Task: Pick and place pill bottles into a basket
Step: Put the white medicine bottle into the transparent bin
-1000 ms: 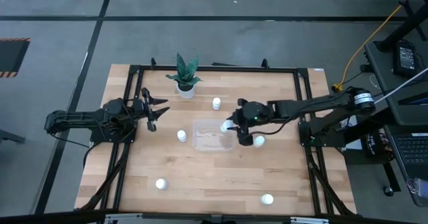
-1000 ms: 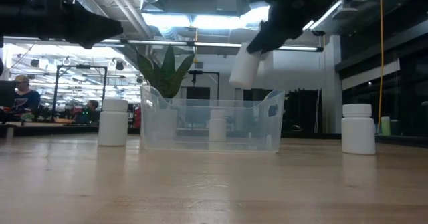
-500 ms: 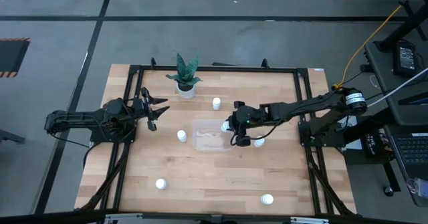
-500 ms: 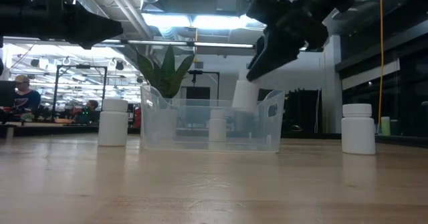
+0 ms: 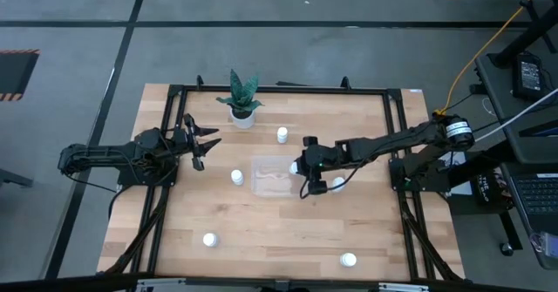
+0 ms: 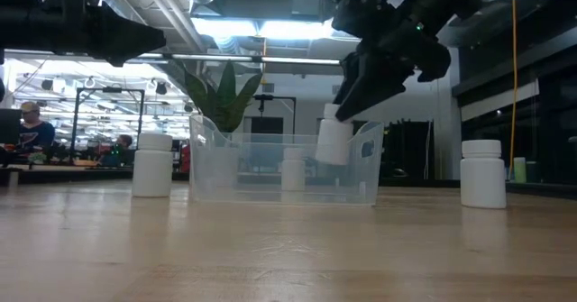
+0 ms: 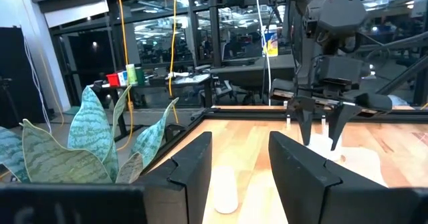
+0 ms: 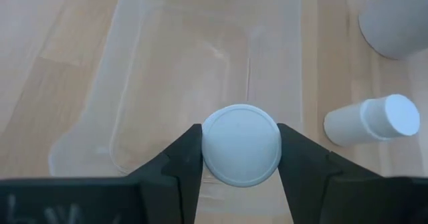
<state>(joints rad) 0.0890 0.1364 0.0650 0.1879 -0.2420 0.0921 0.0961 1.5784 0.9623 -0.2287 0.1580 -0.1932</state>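
Note:
The clear basket (image 5: pixel 272 179) lies at the table's middle; it also shows in the low view (image 6: pixel 261 171). My right gripper (image 5: pixel 302 166) is over its right side, shut on a white pill bottle (image 6: pixel 334 141) that hangs inside the basket's walls. Other bottles stand upright on the table: one beyond the basket (image 5: pixel 282 134), one to its left (image 5: pixel 236 177), one to its right (image 5: pixel 337 185) and two near the front edge (image 5: pixel 209 239) (image 5: pixel 349 260). My left gripper (image 5: pixel 206 140) is open and empty over the table's left side. My right gripper pinches the bottle's round top (image 8: pixel 241 144) between its two fingers, one on each side. The fingers come from above, slanting down. The bottle hangs below them, slightly tilted, its lower end (image 6: pixel 333 158) between the basket's walls and clear of the floor.
A white pot with a green plant (image 5: pixel 241 109) stands at the far left of the table. A dark frame (image 5: pixel 279 89) runs round the table's edges. The left wrist view shows a bottle (image 7: pixel 224 187) ahead of the left fingers and the right arm (image 7: pixel 321 110) farther off.
My right gripper has gone down with the bottle. The bottle, earlier above the basket's rim, now hangs inside the basket's walls, still tilted.

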